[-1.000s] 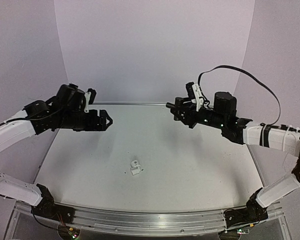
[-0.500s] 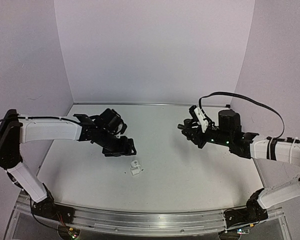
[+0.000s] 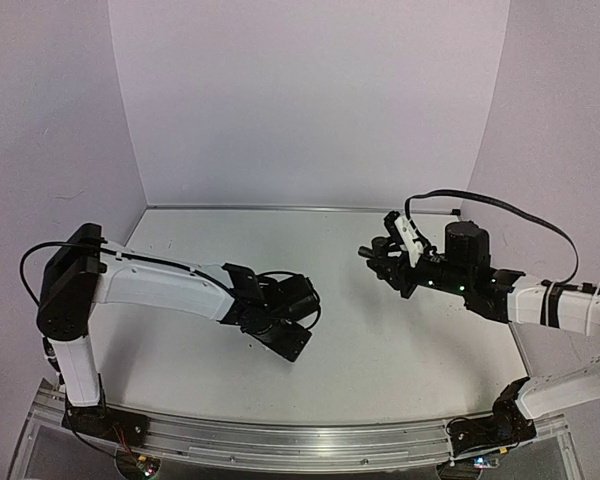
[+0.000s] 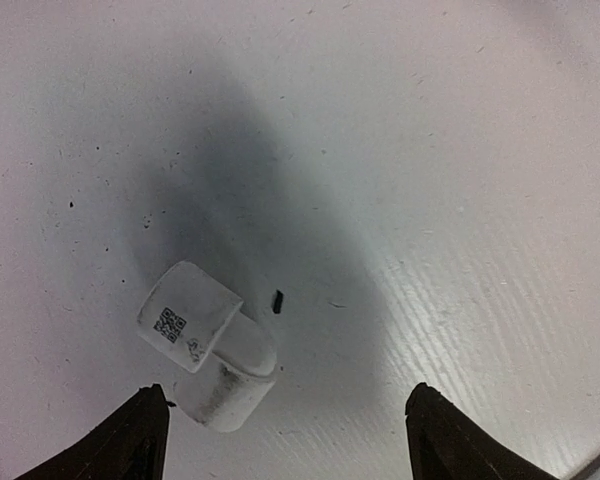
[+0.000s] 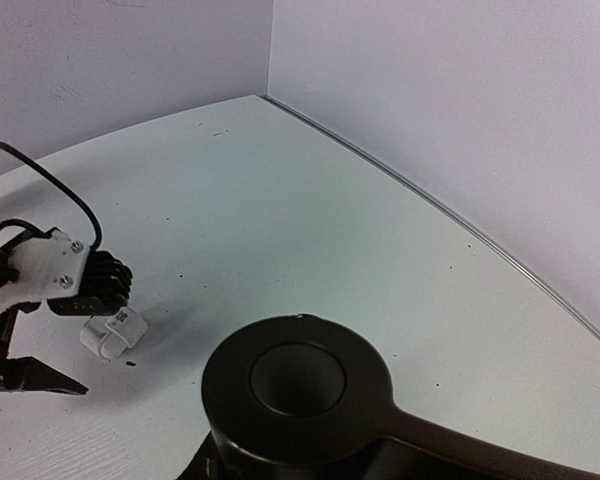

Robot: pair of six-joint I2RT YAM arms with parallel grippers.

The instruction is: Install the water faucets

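The white plastic fitting, a small block with a printed code on a short round stub, lies on the table. My left gripper is open just above it, with the fitting between the fingers and close to the left fingertip. In the top view the left gripper hides the fitting. It shows under that gripper in the right wrist view. My right gripper is raised at the right, shut on the black faucet spout. The spout's round end fills the bottom of that view and hides the fingers.
A tiny black speck lies on the white table beside the fitting. Lilac walls stand at the back and on both sides, meeting the table along a thin seam.
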